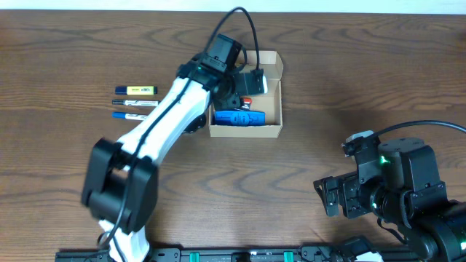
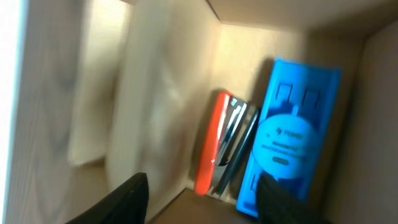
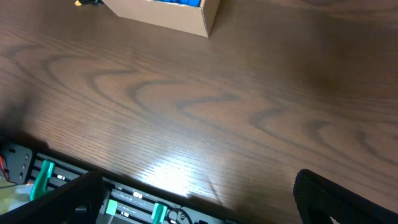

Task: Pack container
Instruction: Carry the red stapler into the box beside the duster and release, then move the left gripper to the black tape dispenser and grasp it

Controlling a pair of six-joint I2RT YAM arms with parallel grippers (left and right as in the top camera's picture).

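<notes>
- Where held above the open top of the container (image 1: 273, 131), shows the left hand (image 2: 202, 185) with its fingers (image 2: 134, 199) partly spread and nothing gripped between them.
- Just ahead of those fingers, stands a red and silver item (image 2: 217, 149) on edge against the inner wall, touching a blue case (image 2: 289, 137) on its other side.
- From the overhead view, lies the same blue case (image 1: 239, 117) along the near wall of the container, with the red item just behind it under the hand.
- Sits on the dark wooden worktop (image 1: 349, 73), above the middle of the overhead view: the container, tan, unmarked and open at the top.
- Off to one side of the container, apart from it, lie three pens (image 1: 135, 102) in a row on the worktop, one with a yellow body.
- Well apart from all this, at the near edge of the worktop, hangs the right hand (image 3: 199, 199) spread as wide as it goes and gripping nothing, over bare wood.
- At the top edge of the right wrist view, shows one corner of the container (image 3: 186, 15).
</notes>
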